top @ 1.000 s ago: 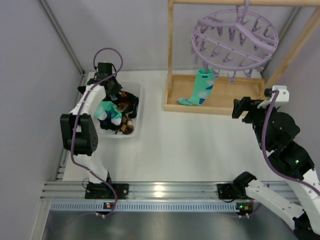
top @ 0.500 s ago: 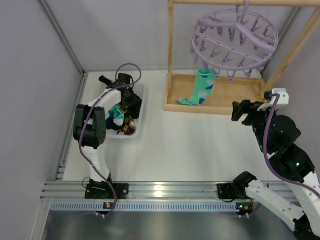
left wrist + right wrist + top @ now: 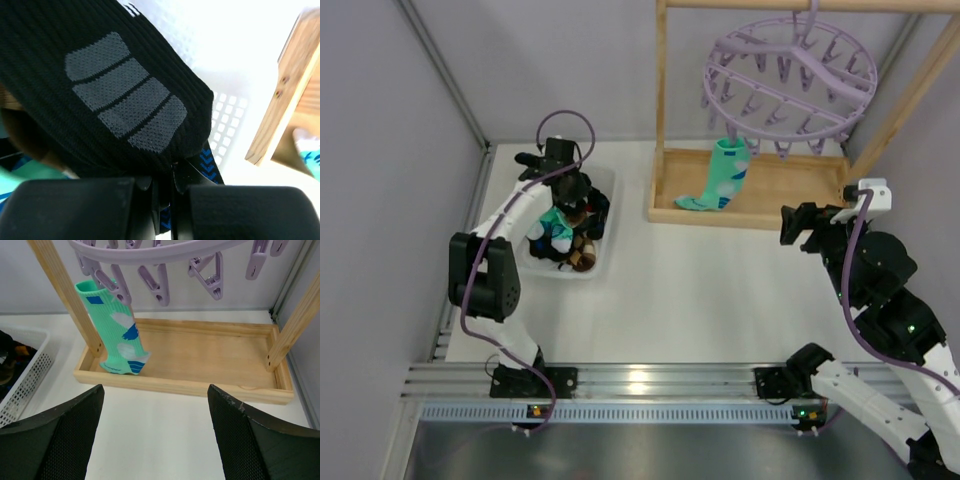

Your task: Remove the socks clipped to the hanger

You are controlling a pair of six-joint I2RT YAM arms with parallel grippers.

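Right gripper fingers spread wide; left gripper fingers pressed together.
At 11 o'clock from the right fingers, the mint-green sock hangs cuff-up from the purple hanger. It is near upright with white and blue patches, its toe at 7 o'clock in the wooden tray. A black sock drapes over the left fingers.

One mint-green fabric sock with white and blue patches hangs upright, clipped at seven o'clock of the round pale-purple plastic hanger.

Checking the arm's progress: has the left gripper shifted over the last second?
Yes. The left gripper, over the white basket, sits further right, closer to the wooden rack, than a second ago.
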